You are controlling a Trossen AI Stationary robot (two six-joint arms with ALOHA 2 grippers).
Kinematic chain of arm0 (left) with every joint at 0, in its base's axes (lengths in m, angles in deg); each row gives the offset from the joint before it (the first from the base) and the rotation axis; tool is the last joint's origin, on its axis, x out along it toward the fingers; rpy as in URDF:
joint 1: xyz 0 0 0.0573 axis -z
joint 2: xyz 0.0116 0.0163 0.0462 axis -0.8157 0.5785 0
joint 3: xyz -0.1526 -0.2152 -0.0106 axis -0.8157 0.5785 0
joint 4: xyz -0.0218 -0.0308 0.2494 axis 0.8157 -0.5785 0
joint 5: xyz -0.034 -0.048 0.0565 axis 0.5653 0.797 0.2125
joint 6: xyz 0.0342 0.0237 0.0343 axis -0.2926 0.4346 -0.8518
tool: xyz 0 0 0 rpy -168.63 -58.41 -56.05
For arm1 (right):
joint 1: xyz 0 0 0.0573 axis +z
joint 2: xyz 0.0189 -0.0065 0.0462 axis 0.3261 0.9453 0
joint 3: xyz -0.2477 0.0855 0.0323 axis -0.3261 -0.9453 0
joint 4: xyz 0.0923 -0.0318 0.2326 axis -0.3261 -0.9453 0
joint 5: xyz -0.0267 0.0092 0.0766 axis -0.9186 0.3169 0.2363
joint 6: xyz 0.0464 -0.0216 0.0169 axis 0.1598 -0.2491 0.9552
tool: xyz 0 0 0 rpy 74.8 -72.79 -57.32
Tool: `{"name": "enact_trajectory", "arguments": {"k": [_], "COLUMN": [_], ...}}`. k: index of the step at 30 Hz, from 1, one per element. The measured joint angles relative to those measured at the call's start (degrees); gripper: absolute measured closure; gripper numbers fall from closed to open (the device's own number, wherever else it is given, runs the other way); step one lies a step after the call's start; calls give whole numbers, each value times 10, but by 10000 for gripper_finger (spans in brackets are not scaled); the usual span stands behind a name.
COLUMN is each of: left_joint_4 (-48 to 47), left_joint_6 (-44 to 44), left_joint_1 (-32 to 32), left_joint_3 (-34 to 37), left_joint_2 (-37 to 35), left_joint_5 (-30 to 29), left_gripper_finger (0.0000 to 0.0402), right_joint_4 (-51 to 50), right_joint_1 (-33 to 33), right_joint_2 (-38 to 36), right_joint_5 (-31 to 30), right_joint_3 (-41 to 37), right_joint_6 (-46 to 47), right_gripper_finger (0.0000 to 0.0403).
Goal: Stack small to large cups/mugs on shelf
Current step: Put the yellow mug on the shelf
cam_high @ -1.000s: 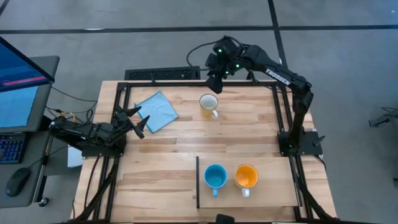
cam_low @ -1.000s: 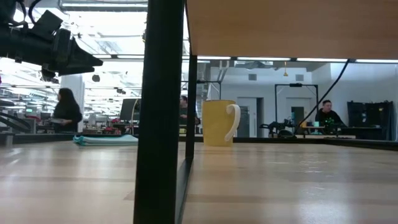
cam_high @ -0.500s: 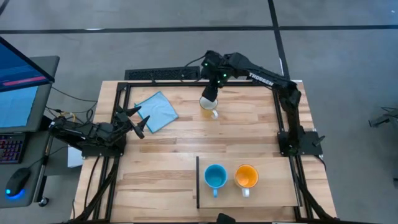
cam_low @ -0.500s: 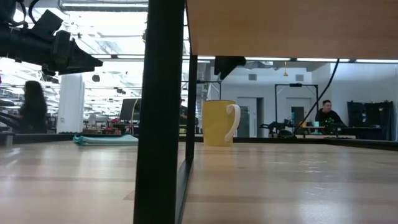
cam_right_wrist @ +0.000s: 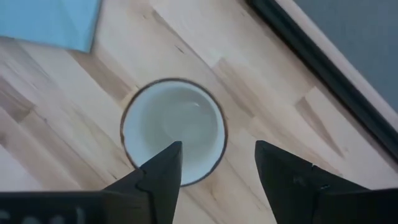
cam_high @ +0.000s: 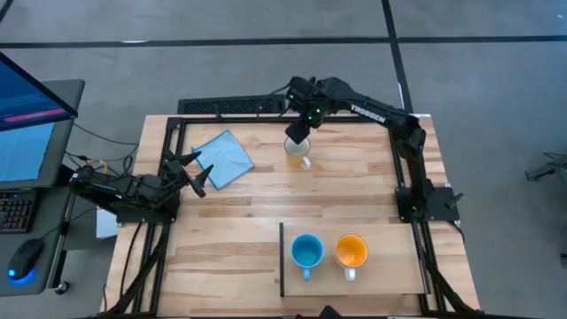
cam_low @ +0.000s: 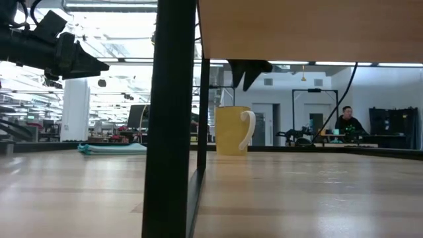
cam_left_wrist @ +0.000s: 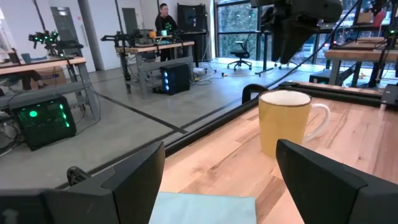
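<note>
The larger mug (cam_high: pixel 298 149), yellow outside and pale inside, stands upright on the tabletop near the far edge; it also shows in the low view (cam_low: pixel 232 130) and the left wrist view (cam_left_wrist: pixel 285 122). My right gripper (cam_right_wrist: pixel 217 163) is open just above it, pointing down, one finger over the mug's inside (cam_right_wrist: pixel 173 127) and one outside the rim; I see no touch. The light-blue mug (cam_high: pixel 306 252) and the orange mug (cam_high: pixel 351 252) stand side by side on the shelf (cam_high: pixel 390 282) at the near right. My left gripper (cam_high: pixel 190 173) is open and empty at the table's left edge.
A blue cloth (cam_high: pixel 223 158) lies flat at the far left, between my left gripper and the yellow mug. The shelf's dark raised edge (cam_high: pixel 282 261) runs along its left side. Black frame rails (cam_high: pixel 173 204) border the table. A person (cam_low: pixel 345 121) sits in the room behind.
My right gripper has come from over the table's far edge toward the near edge and down, and now stands right above the yellow mug. The mugs have kept still.
</note>
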Motion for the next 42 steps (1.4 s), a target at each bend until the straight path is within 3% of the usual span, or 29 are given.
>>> {"name": "enact_trajectory", "arguments": {"k": [27, 42], "left_joint_4": [0, 0], "left_joint_6": [0, 0], "left_joint_1": [0, 0], "left_joint_3": [0, 0], "left_joint_2": [0, 0], "left_joint_5": [0, 0], "left_gripper_finger": [100, 100], "right_joint_4": [79, 124], "right_joint_1": [0, -3], "right_joint_2": [0, 0], "right_joint_5": [3, 13], "right_joint_3": [-138, -159], "right_joint_6": [45, 52], "right_gripper_finger": [200, 214]}}
